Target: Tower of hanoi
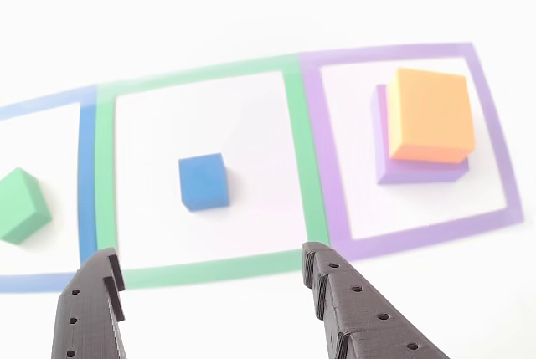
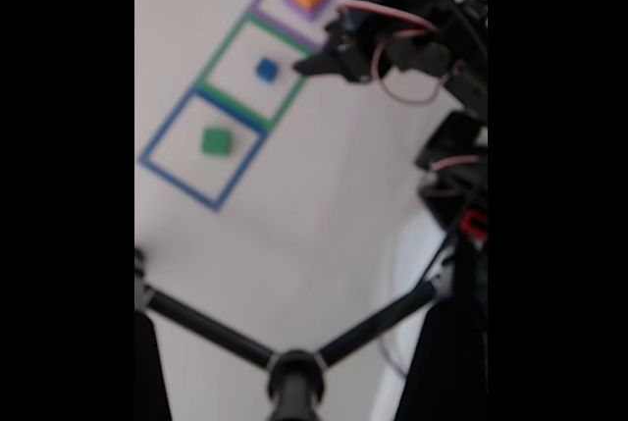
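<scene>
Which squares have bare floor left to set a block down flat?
Most room: green square around the small blue cube. Blue square has space beside the green cube. Purple square is crowded by the orange block on the purple block.

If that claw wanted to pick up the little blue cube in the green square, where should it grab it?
Probably from straight above, closing on two opposite flat sides of the blue cube. It sits alone in the green square, with bare table all round, so nothing blocks either finger. The gripper is open wider than the cube, and the cube's faces look roughly square to the fingers, so little turning seems needed.
</scene>
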You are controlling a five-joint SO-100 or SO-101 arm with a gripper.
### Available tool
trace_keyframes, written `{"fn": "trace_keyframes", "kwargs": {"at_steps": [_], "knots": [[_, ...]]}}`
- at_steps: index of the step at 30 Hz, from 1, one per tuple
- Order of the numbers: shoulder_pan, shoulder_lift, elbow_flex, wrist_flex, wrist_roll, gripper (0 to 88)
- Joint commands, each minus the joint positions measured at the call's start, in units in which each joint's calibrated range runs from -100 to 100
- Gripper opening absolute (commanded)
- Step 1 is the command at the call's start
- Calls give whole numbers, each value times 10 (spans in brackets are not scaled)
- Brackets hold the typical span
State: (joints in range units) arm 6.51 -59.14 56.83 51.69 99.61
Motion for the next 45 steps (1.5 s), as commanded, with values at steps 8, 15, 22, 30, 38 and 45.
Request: {"fn": "trace_keyframes", "kwargs": {"at_steps": [8,15,22,30,38,45], "knots": [[1,107,207,-425,4,272],[-23,223,267,-637,4,293],[-25,364,262,-789,4,309],[-10,461,259,-880,4,309],[-21,566,237,-976,4,301],[-35,646,203,-1042,4,297]]}}
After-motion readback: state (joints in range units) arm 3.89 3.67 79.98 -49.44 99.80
